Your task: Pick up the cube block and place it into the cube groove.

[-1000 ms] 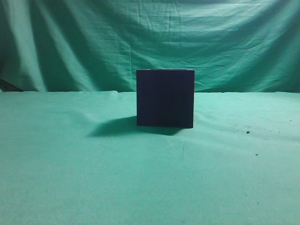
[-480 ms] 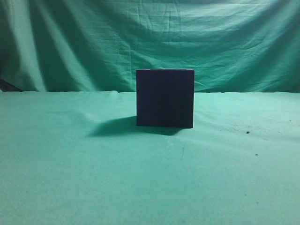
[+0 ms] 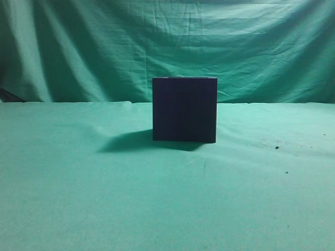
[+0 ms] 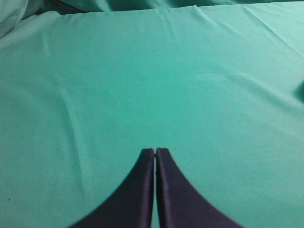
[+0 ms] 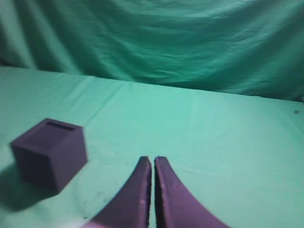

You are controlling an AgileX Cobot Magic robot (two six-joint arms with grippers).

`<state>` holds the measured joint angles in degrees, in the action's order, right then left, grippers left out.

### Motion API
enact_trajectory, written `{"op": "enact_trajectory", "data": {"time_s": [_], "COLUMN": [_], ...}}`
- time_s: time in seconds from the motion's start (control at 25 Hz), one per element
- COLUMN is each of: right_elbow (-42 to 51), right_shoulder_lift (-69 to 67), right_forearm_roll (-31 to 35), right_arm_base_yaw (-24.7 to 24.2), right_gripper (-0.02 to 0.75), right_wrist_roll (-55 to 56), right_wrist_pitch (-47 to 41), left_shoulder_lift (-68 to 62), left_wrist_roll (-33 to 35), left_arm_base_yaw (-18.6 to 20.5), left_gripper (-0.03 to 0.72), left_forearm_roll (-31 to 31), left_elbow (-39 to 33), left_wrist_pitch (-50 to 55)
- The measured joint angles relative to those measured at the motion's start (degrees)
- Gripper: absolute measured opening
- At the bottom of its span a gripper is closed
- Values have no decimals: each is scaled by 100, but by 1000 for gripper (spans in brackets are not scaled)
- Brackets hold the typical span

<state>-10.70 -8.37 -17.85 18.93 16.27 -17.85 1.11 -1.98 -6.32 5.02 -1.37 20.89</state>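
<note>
The cube groove [image 3: 184, 110], a large dark navy-purple box, stands upright in the middle of the green table in the exterior view. The right wrist view shows it at the lower left [image 5: 50, 154], with a square cavity in its top. The cube block shows in no view. My right gripper [image 5: 153, 159] is shut and empty, to the right of the box and apart from it. My left gripper [image 4: 155, 150] is shut and empty above bare green cloth. Neither gripper shows in the exterior view.
A green cloth [image 3: 104, 198] covers the table, and a green curtain [image 3: 104, 47] hangs behind it. The box casts a shadow [image 3: 125, 142] to its left. A few dark specks [image 3: 276, 148] lie on the cloth at the right. A dark patch [image 4: 301, 90] touches the left wrist view's right edge.
</note>
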Motion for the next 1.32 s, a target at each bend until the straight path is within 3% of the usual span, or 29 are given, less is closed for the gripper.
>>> {"op": "enact_trajectory", "data": {"time_s": [0.16,0.4,0.8,1.32], "right_elbow": [804,1227,1238,1238], "right_shoulder_lift": [610,891,891,891], "right_forearm_roll": [133,499,721,973], "right_arm_base_yaw": [-747,-1252,-1343,-1343], "right_gripper": [0,0,0,0], "right_wrist_roll": [62,98,-118,-334], "right_wrist_pitch": [437,447,-388,-446], "left_shoulder_lift": [0,0,0,0], "left_wrist_roll": [0,0,0,0], "left_arm_base_yaw": [0,0,0,0], "left_gripper": [0,0,0,0], "left_forearm_roll": [0,0,0,0], "left_elbow": [0,0,0,0], "left_wrist_pitch": [0,0,0,0]}}
